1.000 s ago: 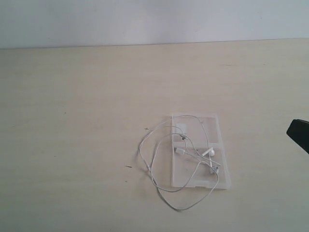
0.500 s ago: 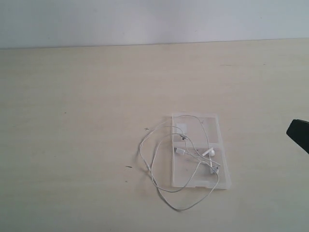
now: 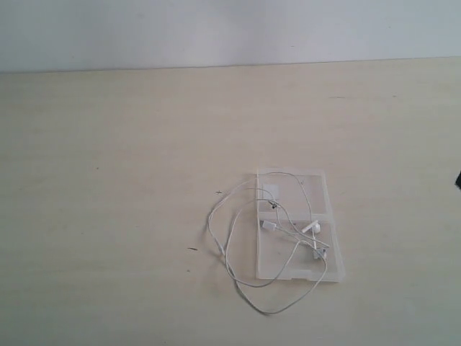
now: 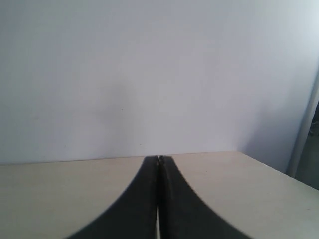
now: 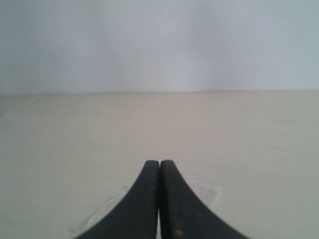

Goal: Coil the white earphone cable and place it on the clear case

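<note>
The white earphone cable (image 3: 268, 225) lies in big loose loops. Part of it is on the clear case (image 3: 288, 173) and part hangs off onto the desk (image 3: 108, 180) beside it. The two little earbuds (image 3: 315, 226) sit on the case, near its middle. The case lies flat and open, with a small white sticker (image 3: 270, 191) in its far half. The left tool (image 4: 158, 159) is closed tight with nothing in it. The right tool (image 5: 159, 162) is closed tight too and has nothing in it, and it points toward the case from well apart. I think the coiling step is over, because the wire lies in loops partly on the case and no tool is touching it. Next, both tools need to stay shut and away from the wire. No tool needs to pinch the loop that lies on the bare desk. The wire is very thin and flat. The case looks light and may slide if it gets bumped.
</note>
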{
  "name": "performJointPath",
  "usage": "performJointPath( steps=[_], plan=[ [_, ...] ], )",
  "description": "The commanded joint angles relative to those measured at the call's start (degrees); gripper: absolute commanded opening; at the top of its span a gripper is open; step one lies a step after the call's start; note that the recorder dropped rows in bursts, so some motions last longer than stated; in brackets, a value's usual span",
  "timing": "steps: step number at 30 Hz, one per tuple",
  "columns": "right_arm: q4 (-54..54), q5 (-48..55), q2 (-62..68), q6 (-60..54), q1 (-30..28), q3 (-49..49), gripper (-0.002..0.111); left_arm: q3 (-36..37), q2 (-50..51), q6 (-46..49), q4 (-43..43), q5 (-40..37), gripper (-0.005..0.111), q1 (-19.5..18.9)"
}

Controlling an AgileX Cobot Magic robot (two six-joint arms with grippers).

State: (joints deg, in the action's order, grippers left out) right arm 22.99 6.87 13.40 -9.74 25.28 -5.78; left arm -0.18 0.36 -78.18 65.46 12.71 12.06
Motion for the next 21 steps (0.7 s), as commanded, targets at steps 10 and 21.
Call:
performJointPath(
  steps=[10, 21],
  plan=[
    [-0.4, 1.1, -13.4, -6.0, -17.4, 5.3, 0.000, 0.2, -0.4, 0.0, -0.1, -0.2, 0.000, -0.1],
    [-0.9, -1.1, -13.4, -8.7, -17.9, 5.8, 0.000, 0.2, -0.4, 0.0, -0.1, -0.2, 0.000, -0.1]
  ],
)
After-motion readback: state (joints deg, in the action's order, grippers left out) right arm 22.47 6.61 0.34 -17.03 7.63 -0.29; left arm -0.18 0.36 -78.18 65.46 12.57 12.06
